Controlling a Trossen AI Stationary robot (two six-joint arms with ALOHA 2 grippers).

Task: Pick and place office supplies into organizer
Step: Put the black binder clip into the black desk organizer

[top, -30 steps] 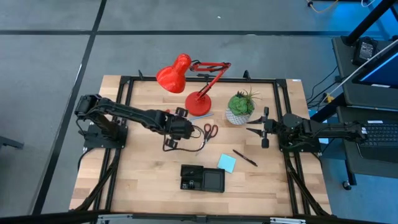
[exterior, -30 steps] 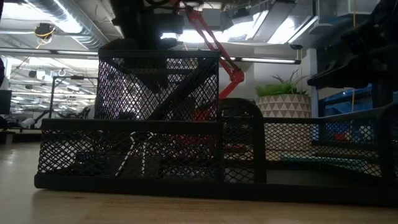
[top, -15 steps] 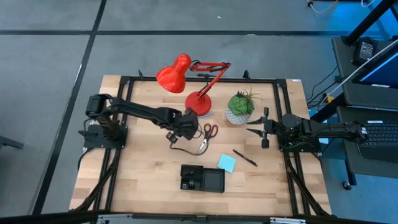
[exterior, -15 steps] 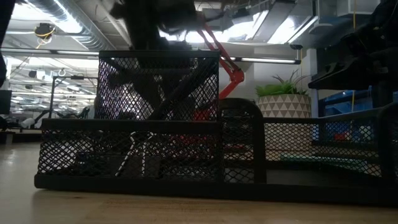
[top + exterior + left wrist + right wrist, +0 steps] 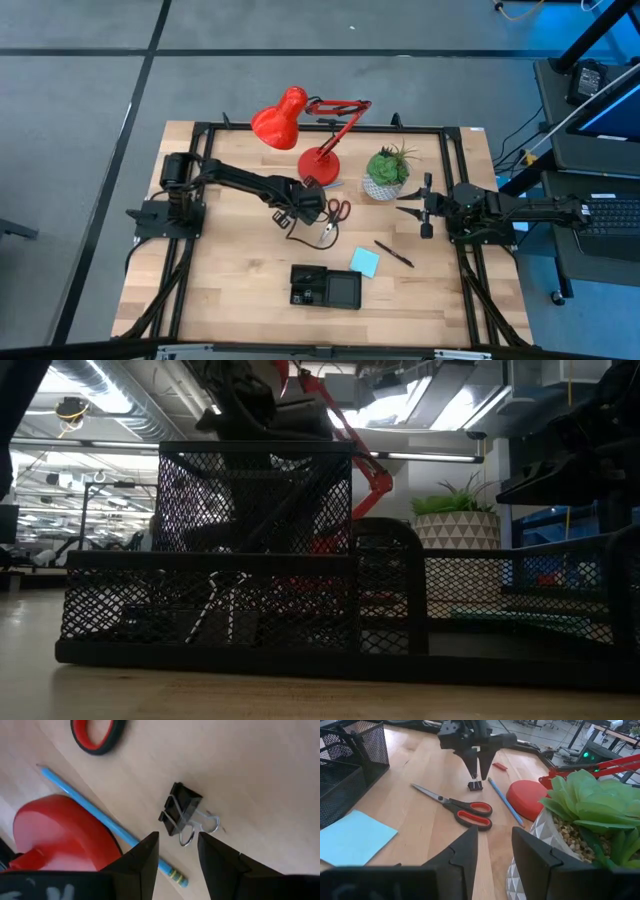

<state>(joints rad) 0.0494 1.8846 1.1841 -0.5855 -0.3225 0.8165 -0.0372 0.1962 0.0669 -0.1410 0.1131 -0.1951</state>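
My left gripper [image 5: 310, 205] [image 5: 177, 851] points down, open by a narrow gap, right over a small black binder clip [image 5: 181, 810] [image 5: 475, 785] that lies on the wood; its fingers stand above the clip's wire handles [image 5: 200, 827]. Red-handled scissors [image 5: 335, 212] [image 5: 462, 809] lie flat just right of it. A light blue sticky pad [image 5: 365, 262] and a dark pen [image 5: 395, 253] lie nearer the front. The black mesh organizer [image 5: 326, 287] [image 5: 250, 560] stands near the front edge. My right gripper [image 5: 425, 210] [image 5: 495, 855] is open and empty at the right.
A red desk lamp [image 5: 310, 130] stands at the back, its base [image 5: 527, 797] close to the clip, with a blue pencil [image 5: 105, 820] beside it. A tiny red piece [image 5: 500, 766] lies beyond. A potted plant [image 5: 387, 172] stands by my right gripper.
My left gripper has come down, left of the scissors, toward the binder clip beside the lamp base. My right arm has kept still.
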